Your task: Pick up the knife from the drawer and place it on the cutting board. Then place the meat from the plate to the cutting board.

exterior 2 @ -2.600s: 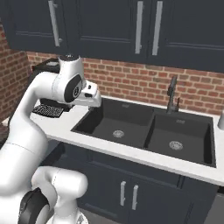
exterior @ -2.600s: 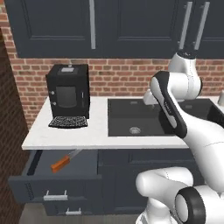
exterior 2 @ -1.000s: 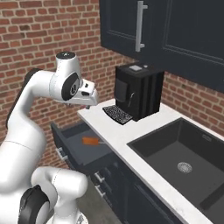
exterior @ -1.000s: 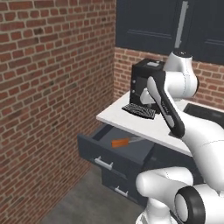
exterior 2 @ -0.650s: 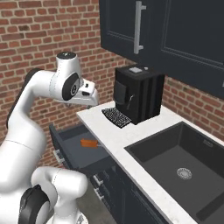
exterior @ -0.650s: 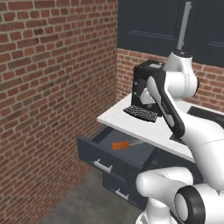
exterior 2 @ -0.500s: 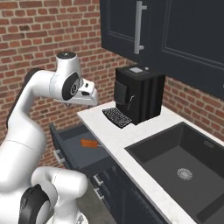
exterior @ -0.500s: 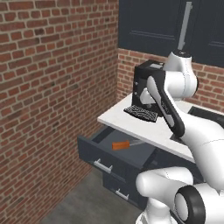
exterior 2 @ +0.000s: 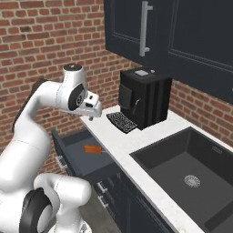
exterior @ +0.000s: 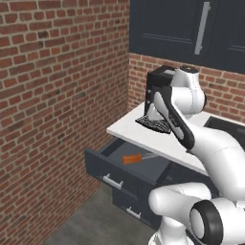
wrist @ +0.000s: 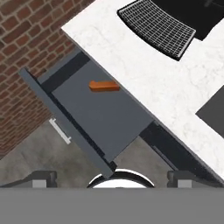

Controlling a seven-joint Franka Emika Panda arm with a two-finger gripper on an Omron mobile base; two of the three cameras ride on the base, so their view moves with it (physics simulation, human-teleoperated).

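Orange-handled knife (wrist: 104, 86), open drawer (wrist: 103, 116)

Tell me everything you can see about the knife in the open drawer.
The knife lies flat on the floor of the open drawer, near the back, close to the counter's edge. Its handle is bright orange and blocky; a slim grey blade runs from it toward the counter, and in the hand view the countertop overhang hides the blade. Nothing grips or touches it besides the drawer floor. The claw hangs open above, well clear of it.
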